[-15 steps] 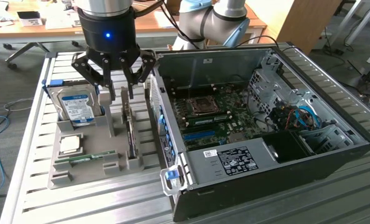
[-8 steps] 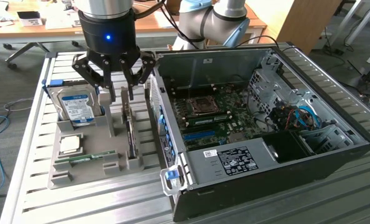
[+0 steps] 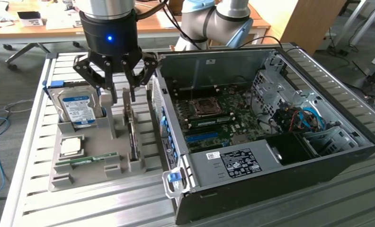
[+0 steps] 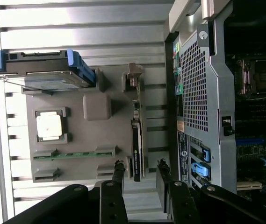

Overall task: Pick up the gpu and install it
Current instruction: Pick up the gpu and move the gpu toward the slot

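- Direction: the gpu [image 3: 132,135] [image 4: 136,144] stands on its thin edge in a slot of the grey tray [image 3: 86,177]. Its long axis runs parallel to the side wall of the open computer case [image 3: 251,170], just beside it. The metal bracket end points toward the hard drive [image 3: 75,108] end of the tray.
- The hand [image 3: 122,97] [image 4: 140,176] hangs over the gpu with fingers apart, holding nothing.
- The lower edge of the gpu is sunk in the slot, so its face is hard to read. The arm is cut off at the picture edge.
- The tabletop [image 3: 99,208] is made of metal slats. Wooden desks stand behind, and cables lie on the floor at the exterior view's left.
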Controlling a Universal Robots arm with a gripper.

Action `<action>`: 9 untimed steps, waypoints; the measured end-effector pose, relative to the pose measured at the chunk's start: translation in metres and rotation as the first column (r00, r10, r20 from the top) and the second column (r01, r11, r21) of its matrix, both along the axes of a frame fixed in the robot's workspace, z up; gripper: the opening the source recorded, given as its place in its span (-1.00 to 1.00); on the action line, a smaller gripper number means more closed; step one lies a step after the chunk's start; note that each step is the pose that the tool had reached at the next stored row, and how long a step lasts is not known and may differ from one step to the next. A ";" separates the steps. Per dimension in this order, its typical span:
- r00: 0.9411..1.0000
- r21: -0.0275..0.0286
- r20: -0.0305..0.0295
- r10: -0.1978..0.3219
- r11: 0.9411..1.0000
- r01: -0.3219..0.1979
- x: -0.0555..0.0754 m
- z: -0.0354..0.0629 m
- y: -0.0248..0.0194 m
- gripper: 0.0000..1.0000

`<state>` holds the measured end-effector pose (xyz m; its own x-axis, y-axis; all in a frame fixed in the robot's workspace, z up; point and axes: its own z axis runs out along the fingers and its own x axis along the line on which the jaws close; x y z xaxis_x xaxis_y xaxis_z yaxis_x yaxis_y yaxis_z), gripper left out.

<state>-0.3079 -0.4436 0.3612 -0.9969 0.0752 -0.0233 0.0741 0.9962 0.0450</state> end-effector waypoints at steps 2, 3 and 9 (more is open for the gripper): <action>1.000 0.000 0.000 0.000 1.000 0.000 0.000 0.0000 0.0000 -0.17; 1.000 0.000 0.000 0.000 1.000 0.000 0.000 0.0000 0.0000 -0.17; 1.000 0.001 0.000 0.000 1.000 0.000 0.000 -0.0047 0.0000 -0.17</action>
<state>-0.3079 -0.4435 0.3566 -0.9969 0.0754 -0.0231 0.0742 0.9962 0.0465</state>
